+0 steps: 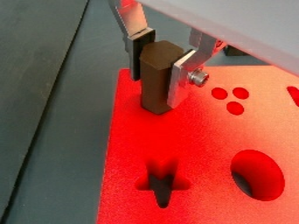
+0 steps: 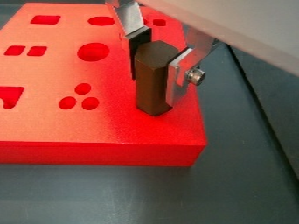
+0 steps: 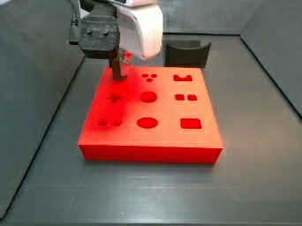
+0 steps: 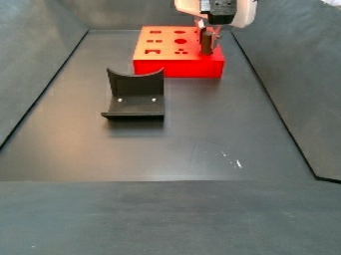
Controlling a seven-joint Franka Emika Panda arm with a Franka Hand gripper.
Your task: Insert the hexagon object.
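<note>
brown hexagon object (image 2: 149,80) clenched in my hand (image 2: 156,61), upper left in side view, tip touching red block (image 2: 105,131); insertion not done.

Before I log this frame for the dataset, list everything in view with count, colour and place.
hexagon object: one, brown, upright between the gripper fingers, its lower end on or in the red block near a corner; which, I cannot tell.
red block: one, red, on the dark floor, its top cut with shaped holes, among them a star, circles and squares.
holder: one, dark grey, curved, on the floor apart from the block.
floor: dark grey, walled.
gripper: one, silver fingers with dark pads, above the block's corner, shut on the hexagon object.
</note>
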